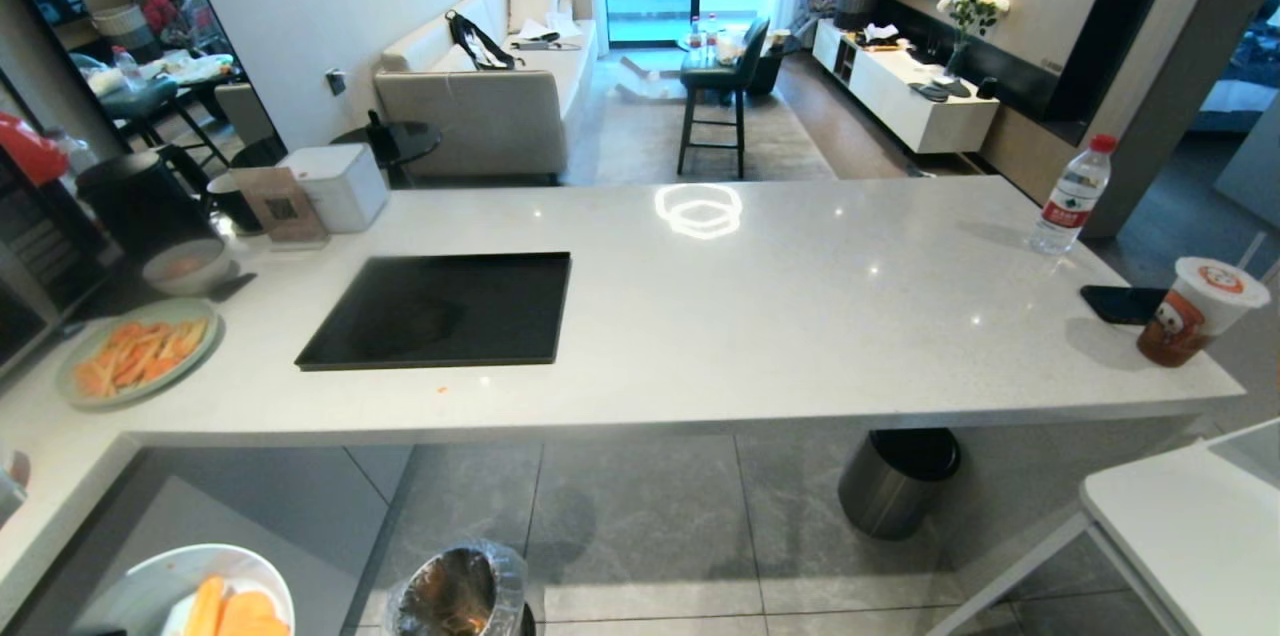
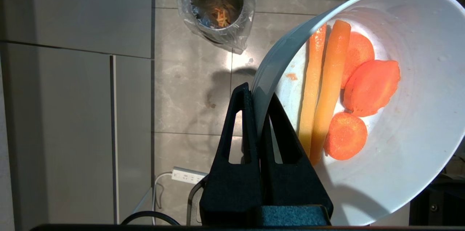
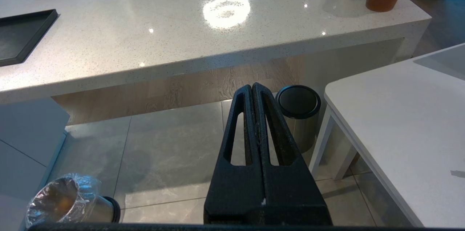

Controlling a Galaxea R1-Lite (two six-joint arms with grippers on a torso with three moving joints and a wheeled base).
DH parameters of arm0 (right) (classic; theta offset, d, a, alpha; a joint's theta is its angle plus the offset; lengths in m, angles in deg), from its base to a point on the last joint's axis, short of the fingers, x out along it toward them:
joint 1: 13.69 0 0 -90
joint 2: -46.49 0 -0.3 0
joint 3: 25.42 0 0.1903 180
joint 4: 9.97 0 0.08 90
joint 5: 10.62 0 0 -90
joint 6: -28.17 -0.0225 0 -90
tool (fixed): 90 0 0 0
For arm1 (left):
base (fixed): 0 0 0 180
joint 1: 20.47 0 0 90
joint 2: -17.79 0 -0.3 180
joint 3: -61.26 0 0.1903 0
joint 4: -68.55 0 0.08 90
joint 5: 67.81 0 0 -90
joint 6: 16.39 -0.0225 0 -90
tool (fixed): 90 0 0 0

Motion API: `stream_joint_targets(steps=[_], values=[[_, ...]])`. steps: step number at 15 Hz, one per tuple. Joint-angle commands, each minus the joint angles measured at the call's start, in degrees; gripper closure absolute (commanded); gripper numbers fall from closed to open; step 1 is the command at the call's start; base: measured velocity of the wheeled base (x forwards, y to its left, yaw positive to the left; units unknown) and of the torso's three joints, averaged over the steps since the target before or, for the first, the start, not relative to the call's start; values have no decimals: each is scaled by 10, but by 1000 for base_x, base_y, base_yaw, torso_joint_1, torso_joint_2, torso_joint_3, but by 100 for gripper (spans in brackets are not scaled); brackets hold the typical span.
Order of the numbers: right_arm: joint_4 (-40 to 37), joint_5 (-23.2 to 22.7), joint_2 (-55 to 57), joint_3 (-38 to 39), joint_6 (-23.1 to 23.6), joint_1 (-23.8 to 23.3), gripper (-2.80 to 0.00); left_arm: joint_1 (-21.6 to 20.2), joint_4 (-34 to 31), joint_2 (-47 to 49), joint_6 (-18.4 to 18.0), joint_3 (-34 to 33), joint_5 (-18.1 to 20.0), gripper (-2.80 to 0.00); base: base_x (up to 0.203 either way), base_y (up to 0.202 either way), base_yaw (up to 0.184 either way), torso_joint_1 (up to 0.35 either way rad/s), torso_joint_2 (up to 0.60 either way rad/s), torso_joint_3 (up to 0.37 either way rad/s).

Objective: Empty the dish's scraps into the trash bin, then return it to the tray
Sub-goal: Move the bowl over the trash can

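Grey tiled floor | left gripper (image 2: 259, 94) pinches glossy pale bowl (image 2: 399, 144)'s rim | centre it over liner-wrapped shiny metal bin (image 2: 217, 5) before you tip orange carrot scraps (image 2: 341, 89)

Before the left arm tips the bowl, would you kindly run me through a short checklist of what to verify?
1. Grip: left gripper pinches the rim of the pale blue-white glossy ceramic bowl: ok.
2. Load: orange carrot slices and sticks lie inside the bowl: ok.
3. Target: the shiny metal bin with crinkled clear liner is open, some scraps already inside: ok.
4. Alignment: the bowl is not over the bin, which stands off to one side on the floor: not ok.
5. Return spot: the flat black rectangular tray on the counter is bare: ok.
6. Right gripper is shut, empty, clear of the bin: ok.
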State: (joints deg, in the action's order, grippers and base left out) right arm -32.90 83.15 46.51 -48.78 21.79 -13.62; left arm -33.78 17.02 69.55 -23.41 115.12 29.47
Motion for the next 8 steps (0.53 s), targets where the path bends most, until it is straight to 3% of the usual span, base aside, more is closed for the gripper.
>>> stream_joint_targets(steps=[1,8], values=[[0,0,0,0,0,0,0,1,-2,4,-1,-2,3,0,0,0,0,0,0,0],[0,0,0,0,0,0,0,7,-8,6,1,-7,2,0,0,0,0,0,0,0]])
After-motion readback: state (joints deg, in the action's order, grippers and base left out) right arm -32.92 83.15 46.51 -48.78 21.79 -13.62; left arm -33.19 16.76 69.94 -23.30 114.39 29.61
